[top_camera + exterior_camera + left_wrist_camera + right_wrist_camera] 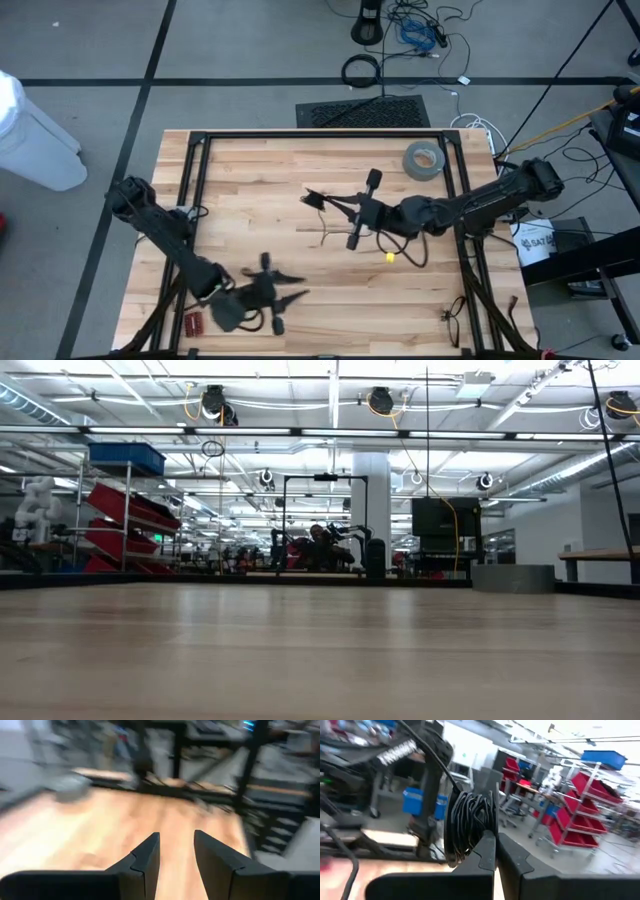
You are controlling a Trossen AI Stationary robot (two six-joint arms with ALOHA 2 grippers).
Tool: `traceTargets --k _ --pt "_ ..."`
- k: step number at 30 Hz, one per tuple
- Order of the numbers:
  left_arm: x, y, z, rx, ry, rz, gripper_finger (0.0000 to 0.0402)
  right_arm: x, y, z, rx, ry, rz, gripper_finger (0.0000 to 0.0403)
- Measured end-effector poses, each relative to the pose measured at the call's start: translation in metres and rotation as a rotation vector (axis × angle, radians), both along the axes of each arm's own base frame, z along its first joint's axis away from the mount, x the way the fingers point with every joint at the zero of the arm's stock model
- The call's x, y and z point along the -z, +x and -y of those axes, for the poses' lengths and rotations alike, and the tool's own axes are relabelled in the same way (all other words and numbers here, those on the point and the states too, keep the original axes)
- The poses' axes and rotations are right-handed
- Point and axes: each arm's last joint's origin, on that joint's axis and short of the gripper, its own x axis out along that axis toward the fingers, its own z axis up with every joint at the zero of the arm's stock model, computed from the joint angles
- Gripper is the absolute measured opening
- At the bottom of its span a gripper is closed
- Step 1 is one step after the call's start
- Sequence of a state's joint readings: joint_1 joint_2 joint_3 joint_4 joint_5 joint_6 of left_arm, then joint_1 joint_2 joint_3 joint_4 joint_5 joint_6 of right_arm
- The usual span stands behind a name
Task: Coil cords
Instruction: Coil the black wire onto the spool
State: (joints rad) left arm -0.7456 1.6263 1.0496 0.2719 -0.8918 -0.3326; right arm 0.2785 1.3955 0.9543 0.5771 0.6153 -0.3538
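The cord is a thin black wire. Part of it is wound into a small bundle [470, 825], and my right gripper [495, 842] is shut on that bundle above the middle of the table [313, 199]. A cable loop [412, 255] with a small yellow-green spot [388, 257] hangs from the right arm. My left gripper [297, 288] hovers near the table's front edge, left of centre. In the left wrist view it [176, 855] is open with only bare wood between its fingers. My right gripper pinches the bundle of several cord loops [479, 834] between its two shut fingers, at their free ends. The fingers lie about level and point toward the table's left. The loops stand out beyond the fingertips, and a strand [330, 232] trails from them toward the table.
A grey tape roll [424, 160] lies at the far right of the table. A small red object [192, 323] sits at the front left corner and a thin dark cable [455, 320] at the front right. Black frame rails [320, 134] border the table.
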Motion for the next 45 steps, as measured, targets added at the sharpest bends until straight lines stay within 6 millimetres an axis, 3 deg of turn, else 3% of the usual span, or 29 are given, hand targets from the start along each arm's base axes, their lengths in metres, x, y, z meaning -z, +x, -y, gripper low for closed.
traceTargets --k 6,11,15,21,32,45 --pt "-0.037 -0.032 -0.001 -0.229 0.179 0.085 0.0128 -0.012 -0.01 -0.004 -0.097 0.044 0.052 0.0" --pt "-0.073 -0.052 -0.01 -0.272 0.311 0.106 0.0128 -0.011 -0.011 -0.009 -0.137 0.046 0.048 0.0" --pt "-0.087 -0.058 -0.018 -0.255 0.402 0.094 0.0128 -0.01 -0.011 -0.012 -0.176 0.064 0.04 0.0" --pt "-0.088 -0.052 -0.022 -0.199 0.59 0.05 0.0128 -0.009 -0.01 -0.014 -0.255 0.087 0.037 0.0" --pt "-0.102 -0.028 -0.043 -0.057 0.576 0.231 0.0127 0.011 -0.003 -0.017 -0.249 0.094 -0.097 0.0" --pt "-0.078 0.008 -0.056 -0.03 0.571 0.207 0.0122 0.017 0.002 -0.018 -0.246 0.07 -0.111 0.0"
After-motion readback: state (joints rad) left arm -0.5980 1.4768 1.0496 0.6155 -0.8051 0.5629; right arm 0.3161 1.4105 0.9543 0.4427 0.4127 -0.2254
